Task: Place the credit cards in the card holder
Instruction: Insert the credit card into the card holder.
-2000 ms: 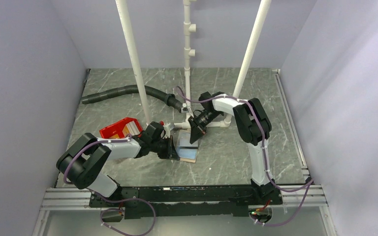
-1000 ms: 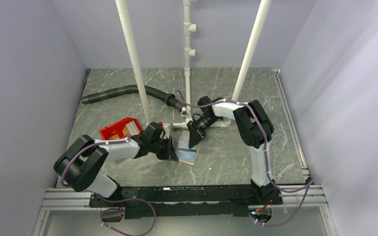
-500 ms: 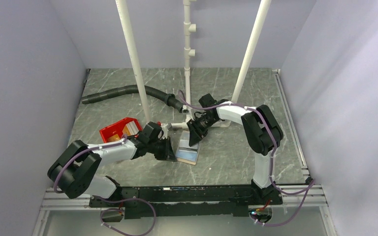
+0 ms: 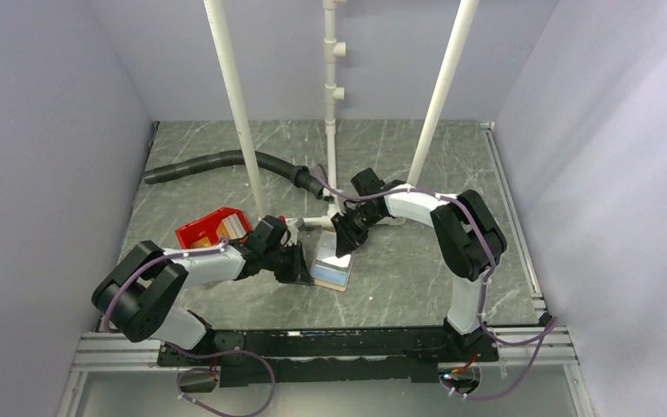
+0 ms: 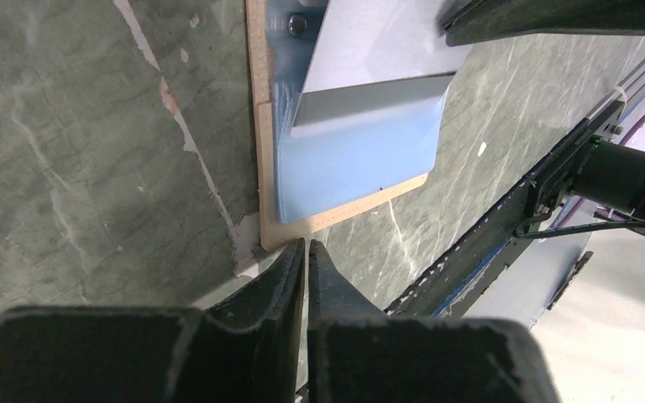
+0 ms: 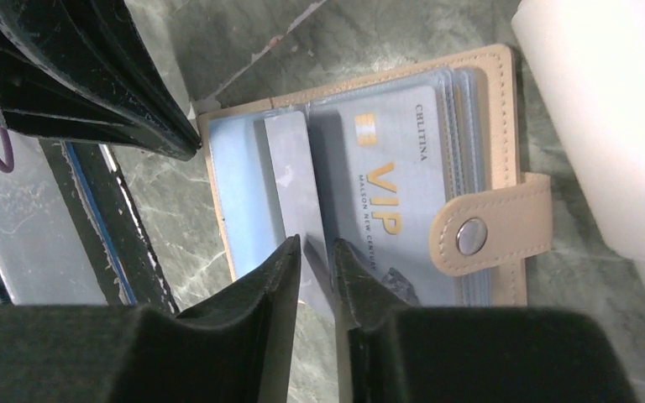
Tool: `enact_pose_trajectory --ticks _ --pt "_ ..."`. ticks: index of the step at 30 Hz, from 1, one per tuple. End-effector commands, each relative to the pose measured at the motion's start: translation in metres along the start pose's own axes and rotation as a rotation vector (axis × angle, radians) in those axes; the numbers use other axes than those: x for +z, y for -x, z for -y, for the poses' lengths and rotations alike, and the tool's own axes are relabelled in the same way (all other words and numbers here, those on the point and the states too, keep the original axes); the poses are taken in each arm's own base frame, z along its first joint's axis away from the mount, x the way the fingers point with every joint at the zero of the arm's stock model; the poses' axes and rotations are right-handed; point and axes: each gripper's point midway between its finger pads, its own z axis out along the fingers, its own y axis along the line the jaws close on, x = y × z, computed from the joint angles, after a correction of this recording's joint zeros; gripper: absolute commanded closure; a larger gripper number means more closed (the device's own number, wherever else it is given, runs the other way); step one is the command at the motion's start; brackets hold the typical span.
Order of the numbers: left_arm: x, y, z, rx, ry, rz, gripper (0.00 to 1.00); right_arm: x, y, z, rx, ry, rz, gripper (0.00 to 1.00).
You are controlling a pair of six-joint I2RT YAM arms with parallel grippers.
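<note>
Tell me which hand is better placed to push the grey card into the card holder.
The right hand: it is closing on the grey card, whose far end lies on the open card holder's blue pocket. The left hand is shut, tips at the holder's corner, holding no card.

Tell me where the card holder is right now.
Top view: the card holder lies open mid-table, the left gripper at its left edge, the right gripper over its far end, the red bin further left.

One card holder [image 6: 504, 126]; two credit cards [image 6: 386, 151] on it; one red bin [image 4: 200, 230]; three poles [image 4: 236, 104].
</note>
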Motion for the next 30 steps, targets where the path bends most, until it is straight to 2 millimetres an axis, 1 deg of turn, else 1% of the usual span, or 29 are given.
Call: enact_pose_trajectory --ticks 1,4,7,10,13,16,20,22,26,28,30 --pt "0.004 0.006 0.007 0.001 -0.036 0.013 0.89 -0.001 0.002 -0.008 -0.018 -0.004 0.019 0.80" --pt "0.007 0.005 0.003 -0.008 -0.028 0.008 0.89 0.003 -0.002 -0.010 -0.007 0.008 0.014 0.85" --pt "0.008 0.003 -0.001 -0.022 -0.011 0.005 0.90 0.006 -0.005 -0.012 -0.018 0.008 0.006 0.85" --pt "0.010 0.002 -0.005 -0.030 0.003 0.003 0.90 0.012 -0.009 -0.016 -0.081 0.006 -0.013 0.87" --pt "0.011 0.001 -0.007 -0.036 0.008 0.005 0.90 0.017 -0.011 -0.015 -0.130 -0.006 -0.038 0.92" --pt "0.011 0.001 -0.008 -0.036 0.011 0.008 0.91 0.019 -0.010 -0.016 -0.158 0.003 -0.036 0.94" --pt "0.010 0.001 -0.009 -0.036 0.010 0.009 0.91 0.021 -0.004 -0.023 -0.170 0.044 -0.021 0.94" --pt "0.010 0.001 -0.007 -0.032 0.005 0.010 0.91 0.024 -0.005 -0.028 -0.169 0.069 -0.025 0.94" --pt "0.004 0.005 0.001 -0.008 -0.026 0.036 0.85 0.023 -0.005 -0.035 -0.141 0.117 -0.012 0.94" --pt "-0.001 0.005 0.003 0.000 -0.032 0.045 0.80 0.020 -0.005 -0.035 -0.117 0.131 -0.008 0.91" --pt "-0.006 0.007 0.006 0.012 -0.038 0.060 0.75 0.016 -0.006 -0.030 -0.108 0.078 -0.005 0.82"
